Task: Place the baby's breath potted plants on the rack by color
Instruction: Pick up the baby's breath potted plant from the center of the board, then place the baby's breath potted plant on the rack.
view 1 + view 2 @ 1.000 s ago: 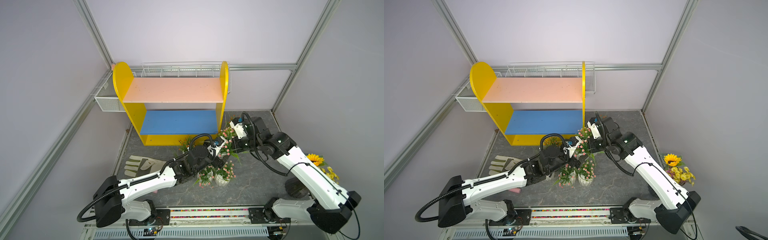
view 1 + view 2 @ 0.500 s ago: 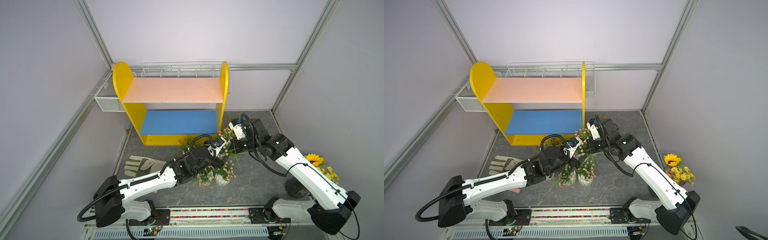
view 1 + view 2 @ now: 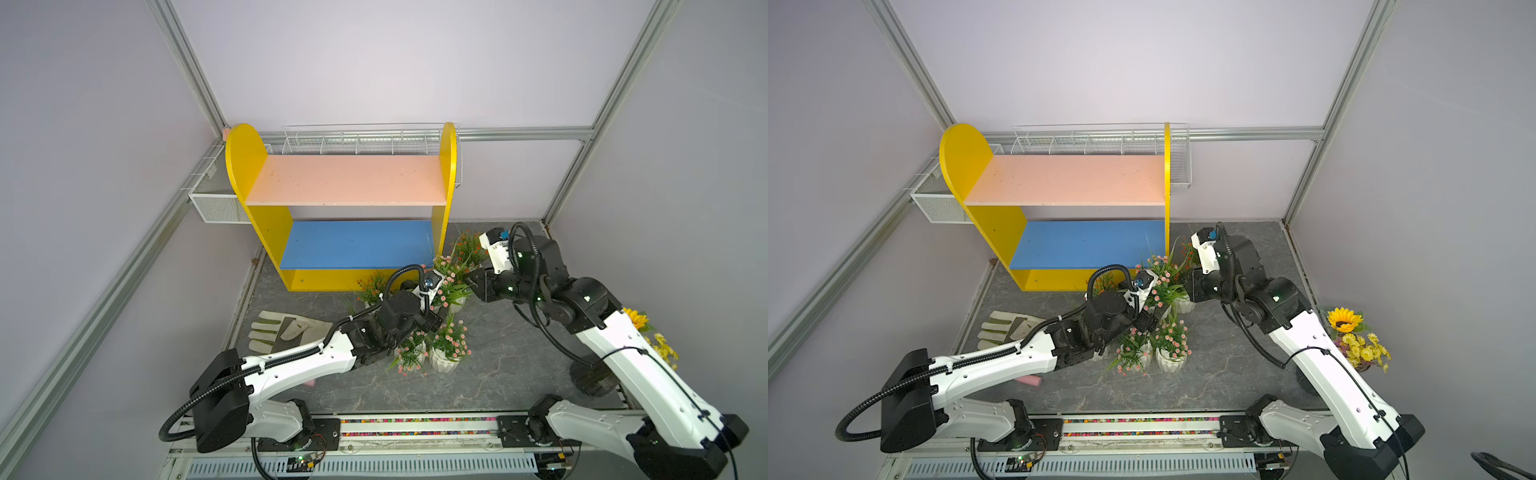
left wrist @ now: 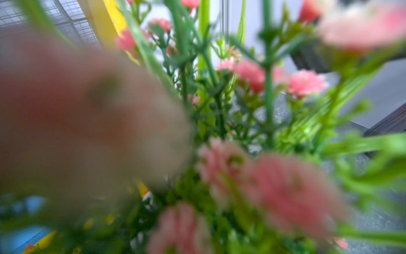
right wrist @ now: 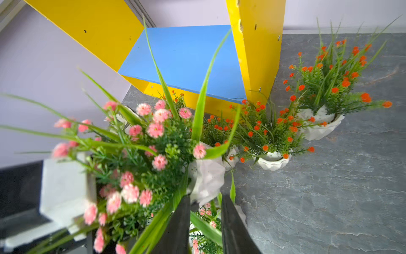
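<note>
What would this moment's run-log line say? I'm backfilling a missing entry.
left gripper: amid potted plants, jaws hidden | right gripper: jaws apart beside pink plant | rack: no plants yet

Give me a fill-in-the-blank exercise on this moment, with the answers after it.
1. The yellow two-tier rack has a pink upper board and a ___ lower board.
2. In the right wrist view, the white-potted plants at the foot of its side panel bear ___ blossoms.
3. Lying flat on the grey stone-patterned tabletop is a pale work ___.
4. Of the potted plants, ___ stands on the rack's boards.
Missing words: blue; orange; glove; none.
</note>
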Robot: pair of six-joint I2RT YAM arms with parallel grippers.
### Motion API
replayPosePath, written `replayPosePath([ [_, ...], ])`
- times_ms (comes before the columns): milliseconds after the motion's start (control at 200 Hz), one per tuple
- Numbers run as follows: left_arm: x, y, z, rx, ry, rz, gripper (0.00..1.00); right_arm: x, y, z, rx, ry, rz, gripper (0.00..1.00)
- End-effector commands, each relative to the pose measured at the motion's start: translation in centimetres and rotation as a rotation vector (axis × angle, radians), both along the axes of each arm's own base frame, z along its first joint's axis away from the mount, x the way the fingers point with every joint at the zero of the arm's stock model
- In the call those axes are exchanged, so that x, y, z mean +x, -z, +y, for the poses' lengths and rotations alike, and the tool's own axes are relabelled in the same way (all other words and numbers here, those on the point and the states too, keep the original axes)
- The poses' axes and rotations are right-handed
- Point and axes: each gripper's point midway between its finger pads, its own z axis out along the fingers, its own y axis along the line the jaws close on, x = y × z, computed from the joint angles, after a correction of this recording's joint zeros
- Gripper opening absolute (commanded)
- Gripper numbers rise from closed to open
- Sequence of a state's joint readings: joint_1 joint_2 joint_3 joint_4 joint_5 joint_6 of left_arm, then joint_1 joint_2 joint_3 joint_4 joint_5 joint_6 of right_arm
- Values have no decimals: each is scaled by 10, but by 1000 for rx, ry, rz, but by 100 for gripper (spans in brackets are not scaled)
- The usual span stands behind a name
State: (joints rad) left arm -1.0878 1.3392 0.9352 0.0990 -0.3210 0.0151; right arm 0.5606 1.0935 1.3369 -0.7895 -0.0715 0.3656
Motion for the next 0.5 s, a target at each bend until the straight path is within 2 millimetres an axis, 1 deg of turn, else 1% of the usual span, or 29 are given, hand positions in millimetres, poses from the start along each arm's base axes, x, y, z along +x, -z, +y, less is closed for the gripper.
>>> replayPosePath([
  [0,22,-57,14,-122,-100,-46,16,-2,-5,-19,16,60,-29,31],
  [20,25,-62,17,-127,-113,-46,15,-2,-5,-22,14,70,-33,31],
  [135,43,-74,39,-112,-202,-47,14,-5,-4,-39,3,117,-50,34],
  [225,52,-81,53,-97,-259,-64,13,-7,0,-46,-9,140,-53,34],
  [405,62,-93,77,-102,-329,-75,12,-4,19,-45,12,148,-45,35],
  [495,64,-102,91,-92,-358,-75,11,-3,28,-43,30,150,-35,35],
])
